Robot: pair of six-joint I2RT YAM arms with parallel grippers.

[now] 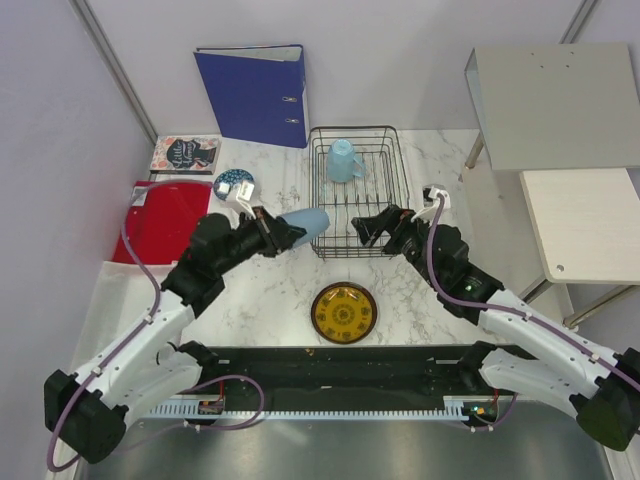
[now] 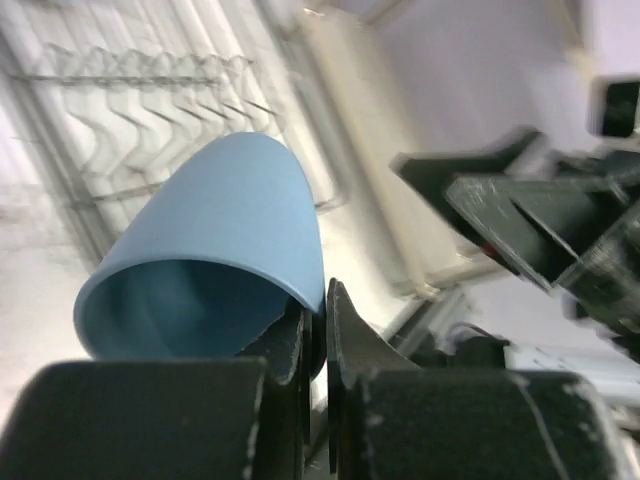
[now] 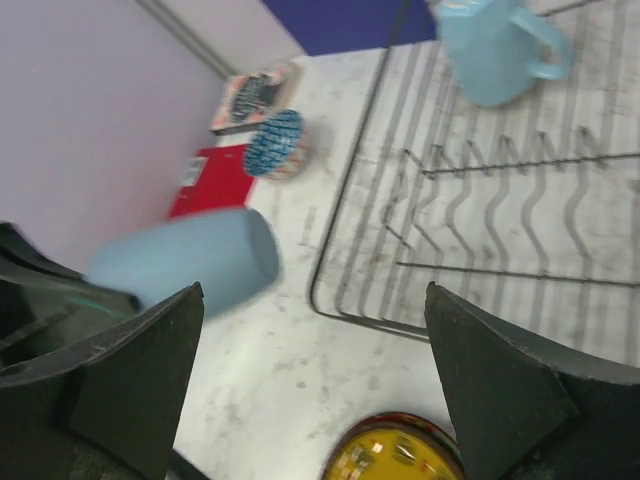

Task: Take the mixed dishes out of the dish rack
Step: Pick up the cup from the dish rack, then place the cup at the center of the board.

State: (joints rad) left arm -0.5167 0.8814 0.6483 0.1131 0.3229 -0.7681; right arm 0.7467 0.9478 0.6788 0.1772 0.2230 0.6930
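Your pale blue plastic cup (image 1: 306, 225) hangs on its side just left of the dish rack (image 1: 401, 190), above the marble-patterned table (image 1: 270, 300). The left gripper (image 1: 283, 233) pinches it by one thin wall of its rim. That smooth, tapered plastic gives little to bite on, so a quick swing could twist it loose or knock it against the black wire. The right gripper (image 1: 372, 228) stands wide and empty at the rack's near corner, close enough to clash. The handled blue mug (image 1: 343, 160) sits in the rack, and the glossy yellow patterned plate (image 1: 343, 312) lies nearer you.
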